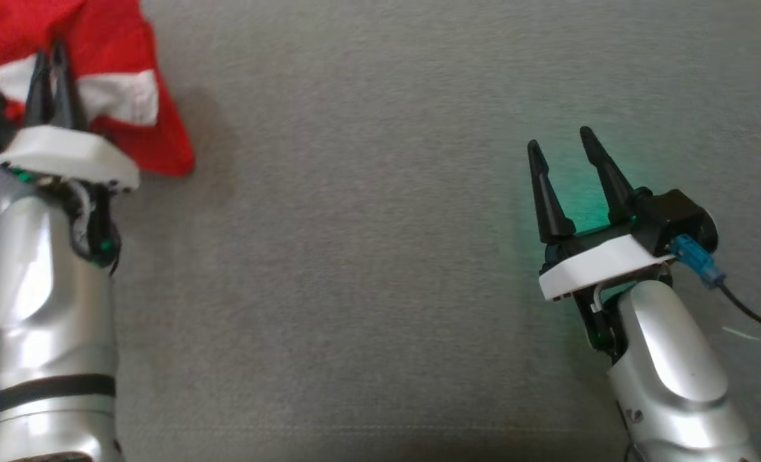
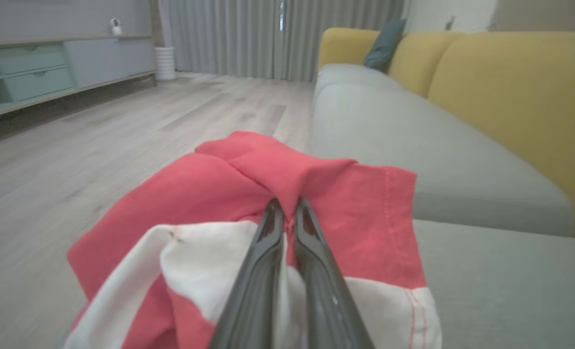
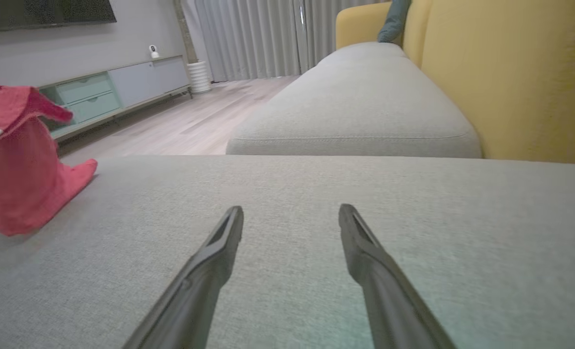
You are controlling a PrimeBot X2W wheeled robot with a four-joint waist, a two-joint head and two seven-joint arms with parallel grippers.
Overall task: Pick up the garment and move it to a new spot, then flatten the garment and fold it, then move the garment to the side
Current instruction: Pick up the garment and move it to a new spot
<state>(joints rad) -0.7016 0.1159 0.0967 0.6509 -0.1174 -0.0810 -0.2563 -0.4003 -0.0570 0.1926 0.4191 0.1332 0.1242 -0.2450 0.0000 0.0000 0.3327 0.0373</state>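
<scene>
The garment [image 1: 124, 58] is red with white bands and hangs from my left gripper at the top left of the grey cushion [image 1: 367, 256]. My left gripper [image 1: 52, 54] is shut on a fold of it; in the left wrist view the two fingers pinch the red and white cloth of the garment [image 2: 210, 194] at the gripper's tips [image 2: 286, 206]. My right gripper [image 1: 561, 140] stands open at the right of the cushion, nothing between its fingers. In the right wrist view the right gripper [image 3: 291, 213] hovers low over bare fabric, with the garment [image 3: 21, 160] far to its left.
The grey seat stretches wide between the two arms. A yellow backrest [image 3: 510, 77] rises along one side, and a second grey cushion [image 3: 360, 102] lies beyond. Past the seat's edge are wooden floor [image 2: 74, 145], a low cabinet [image 3: 122, 87] and curtains [image 2: 268, 34].
</scene>
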